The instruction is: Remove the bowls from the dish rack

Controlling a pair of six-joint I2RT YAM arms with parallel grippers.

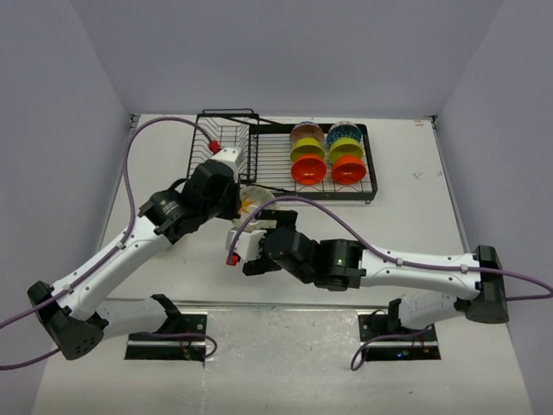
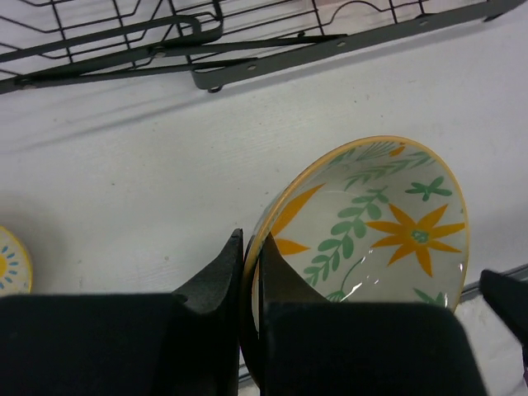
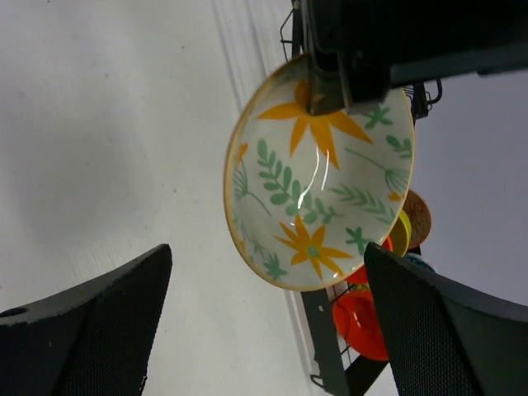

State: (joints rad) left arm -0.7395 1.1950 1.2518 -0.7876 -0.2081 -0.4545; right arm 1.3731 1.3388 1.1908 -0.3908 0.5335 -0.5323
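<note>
Bowls mostly stand racked, with one in transit: a cream ceramic bowl painted with orange flowers and green leaves [image 1: 252, 201] hangs just on the near side of the black wire dish rack [image 1: 275, 160], apparently lifted off the white table [image 1: 415, 225].

At the far left of the left wrist view, a sliver of a yellow-rimmed, blue-patterned dish [image 2: 11, 262] lies on the table. It may be a bowl already unloaded, but too little shows to be sure.

The left gripper [image 2: 250, 247] is clamped on the floral bowl's rim, one finger inside and one outside, holding it tilted on edge. To its right, the right gripper [image 3: 266, 256] stands with jaws spread wide, its fingers on either side of the bowl and clear of it, gripping nothing. On this showing the bowl is in the left arm's charge alone and is not yet set down.

At the far side of the table, the rack's smaller deep basket [image 1: 229, 131] on the left looks empty. On the right of the larger flat slotted tray, what look like six bright bowls [image 1: 308, 170] stand on edge in two columns, pink, yellow-green, orange and blue among them. Most of the unloading therefore looks still to be done.
</note>
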